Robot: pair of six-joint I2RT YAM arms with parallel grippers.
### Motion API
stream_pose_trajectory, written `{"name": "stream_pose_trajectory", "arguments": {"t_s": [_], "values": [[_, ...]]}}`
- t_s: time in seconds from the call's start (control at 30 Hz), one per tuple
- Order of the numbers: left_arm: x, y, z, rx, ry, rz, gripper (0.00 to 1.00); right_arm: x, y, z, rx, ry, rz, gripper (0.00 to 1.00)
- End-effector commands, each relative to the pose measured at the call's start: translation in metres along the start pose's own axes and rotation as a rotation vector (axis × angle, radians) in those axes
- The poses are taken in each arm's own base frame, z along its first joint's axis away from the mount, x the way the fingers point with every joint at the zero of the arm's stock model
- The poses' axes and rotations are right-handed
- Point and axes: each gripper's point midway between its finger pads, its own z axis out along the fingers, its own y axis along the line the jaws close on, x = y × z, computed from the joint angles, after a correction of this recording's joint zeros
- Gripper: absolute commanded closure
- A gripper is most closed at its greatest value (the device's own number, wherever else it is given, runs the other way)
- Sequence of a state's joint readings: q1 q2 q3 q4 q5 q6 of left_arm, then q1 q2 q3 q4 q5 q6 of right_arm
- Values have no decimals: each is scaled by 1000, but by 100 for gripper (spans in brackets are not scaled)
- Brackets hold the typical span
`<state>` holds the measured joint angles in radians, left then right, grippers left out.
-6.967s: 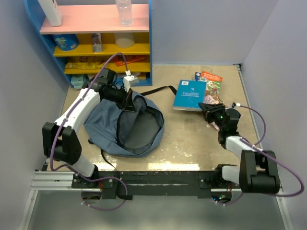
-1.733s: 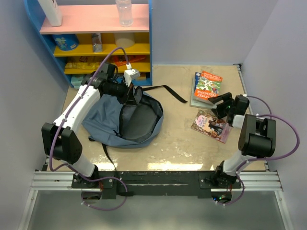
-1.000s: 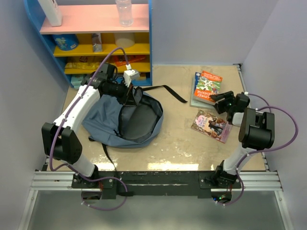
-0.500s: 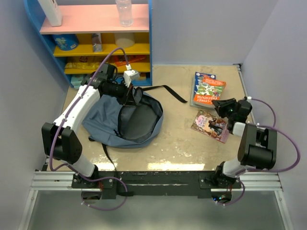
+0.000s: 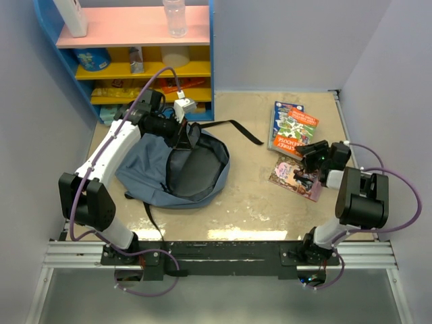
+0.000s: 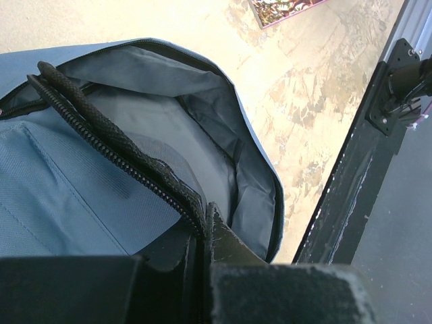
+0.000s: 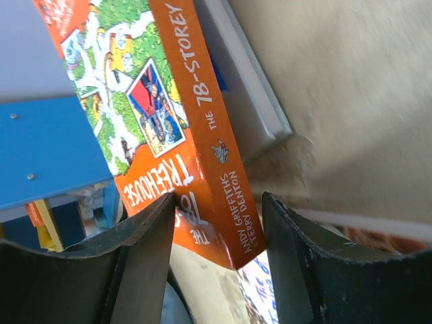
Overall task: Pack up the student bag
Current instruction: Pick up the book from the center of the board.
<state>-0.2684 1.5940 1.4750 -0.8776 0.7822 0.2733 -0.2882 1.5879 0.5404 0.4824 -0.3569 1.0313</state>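
Note:
The slate-blue student bag [image 5: 145, 172] lies open on the table's left, its grey lining showing. My left gripper [image 5: 183, 135] is shut on the bag's zipper edge at its far rim and holds the opening up. In the left wrist view the black zipper [image 6: 101, 135] runs into the closed fingers [image 6: 223, 243]. My right gripper [image 5: 309, 151] is open, its jaws astride the near corner of an orange "78-Storey Treehouse" book [image 5: 295, 131]. In the right wrist view the book [image 7: 169, 88] sits between the fingers; the right finger [image 7: 304, 256] stands apart from the spine.
The orange book lies askew on a blue book [image 5: 280, 111]. A pink picture book [image 5: 297, 177] lies just near of my right gripper. A blue shelf unit [image 5: 135, 61] with a bottle [image 5: 174, 17] stands at the back left. A black bag strap [image 5: 236, 128] trails across the table's middle.
My right gripper has moved down and slightly right to the orange book's corner, and that book has turned askew on the blue one. The left arm and the bag have not moved.

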Motion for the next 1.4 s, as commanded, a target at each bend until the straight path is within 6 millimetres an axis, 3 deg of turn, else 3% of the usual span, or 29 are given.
{"name": "stream_pose_trajectory", "arguments": {"t_s": [0.0, 0.17, 0.33, 0.43, 0.47, 0.53, 0.57, 0.67, 0.83, 0.87, 0.93, 1.0, 1.03, 1.1, 1.13, 1.23, 1.37], "values": [[-17, -9, -12, 16, -50, 47, 100, -25, 32, 13, -72, -50, -34, 44], [-19, -10, -13, 14, -52, 48, 100, -21, 39, 24, -142, -12, -10, 44], [-21, -11, -15, 12, -51, 51, 100, -10, 22, 33, -131, 26, 25, 45], [-21, -10, -15, 8, -50, 49, 100, -7, 20, 31, -143, 22, 25, 62], [-20, -10, -15, 10, -48, 45, 100, -8, 22, 30, -155, 15, 22, 74], [-20, -9, -14, 13, -46, 44, 100, -6, 23, 25, -165, 10, 22, 86], [-20, -9, -14, 13, -46, 43, 100, -6, 25, 22, -173, 4, 18, 97], [-21, -10, -14, 14, -47, 43, 100, -3, 30, 5, -197, -19, 14, 100], [-21, -8, -13, 12, -49, 44, 100, 29, 77, -27, -371, 44, -48, 100], [-21, -8, -12, 11, -50, 40, 100, 48, 99, -39, -433, 82, -96, 100], [-20, -6, -10, 8, -49, 39, 100, 81, 123, -53, -498, 152, -147, 100], [-18, -4, -9, 4, -44, 34, 100, 90, 149, -75, -582, 155, -174, 100], [-18, -4, -10, 2, -45, 36, 100, 117, 161, -87, -623, 217, -195, 100], [-17, -3, -10, -4, -44, 39, 100, 130, 183, -111, -704, 242, -214, 100], [-17, -3, -10, -4, -44, 34, 100, 143, 190, -122, -739, 275, -223, 100], [-18, -3, -9, -6, -48, 31, 100, 153, 207, -153, -828, 303, -221, 100], [-20, -2, -8, -5, -56, 25, 100, 172, 208, -170, -872, 402, -190, 100]]}}
